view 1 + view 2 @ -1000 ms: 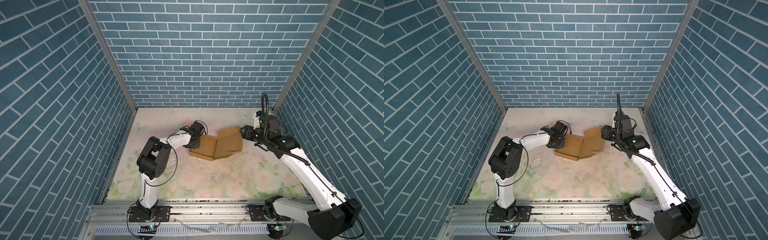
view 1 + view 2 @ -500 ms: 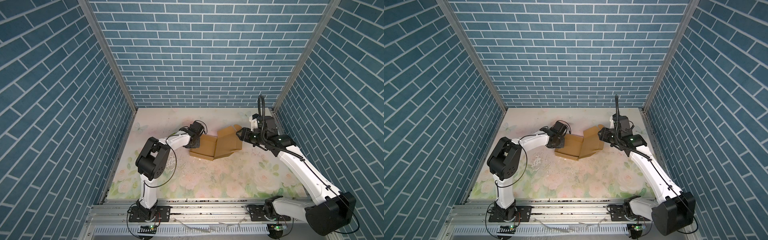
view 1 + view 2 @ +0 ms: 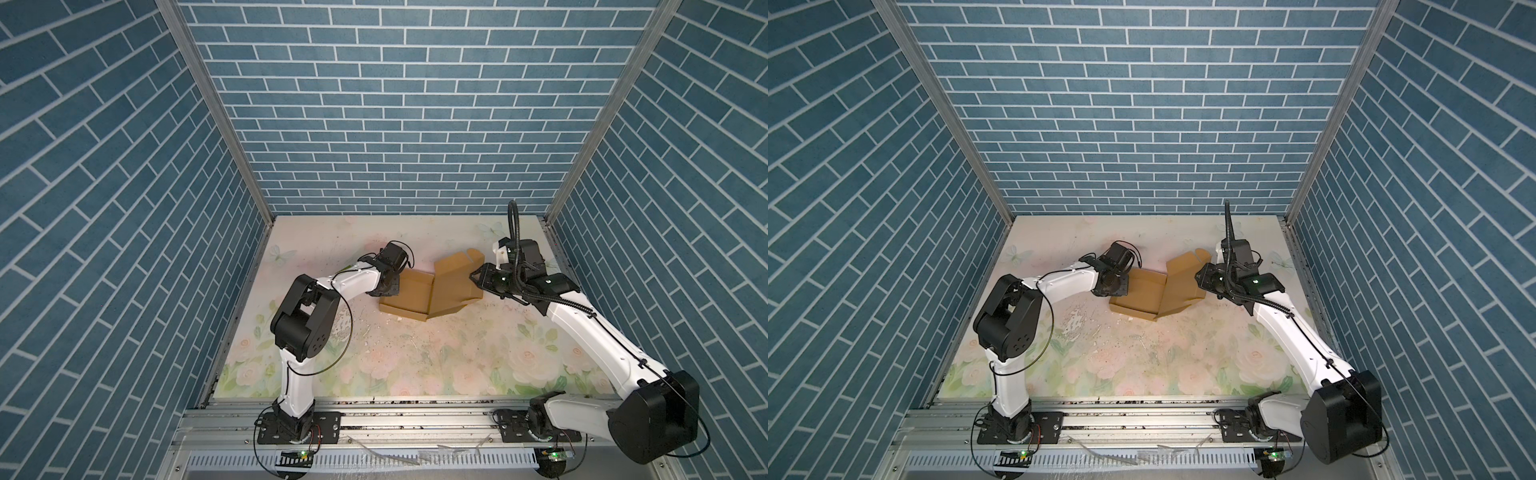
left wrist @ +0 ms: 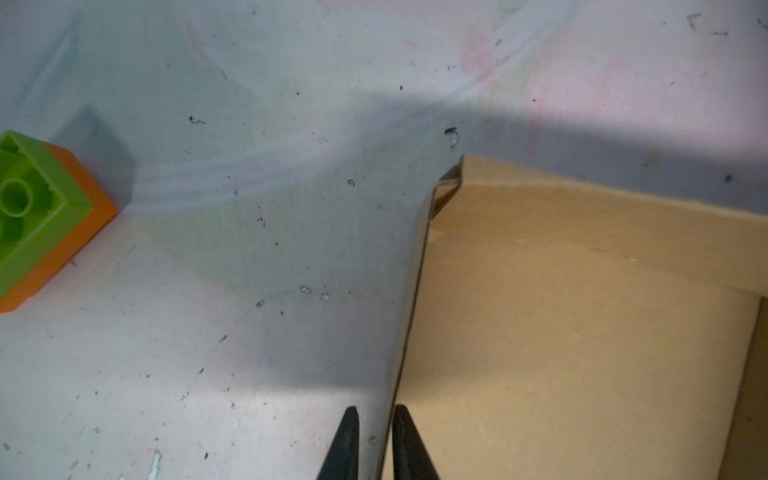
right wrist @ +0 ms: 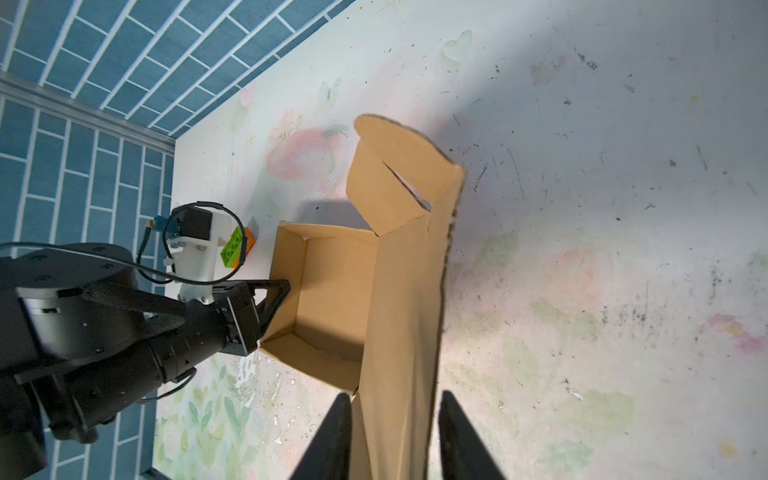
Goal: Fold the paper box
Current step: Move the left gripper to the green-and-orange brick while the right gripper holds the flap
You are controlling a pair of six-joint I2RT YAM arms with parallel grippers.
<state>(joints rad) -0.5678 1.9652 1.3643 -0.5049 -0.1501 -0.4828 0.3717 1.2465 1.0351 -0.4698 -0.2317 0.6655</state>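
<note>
Our box (image 3: 432,286) sits mid-table (image 3: 415,365). It looks like light, creasable card, so we grab thin edges. Left gripper (image 4: 376,415) straddles a side wall. Right gripper (image 5: 392,399) narrowly straddles the raised lid, not clamped yet.

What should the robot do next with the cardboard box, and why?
Probably close the right pincer onto the raised lid flap: its tips straddle the flap with a gap on one side, while the left pincer stands part open around the paper box's side wall.
</note>
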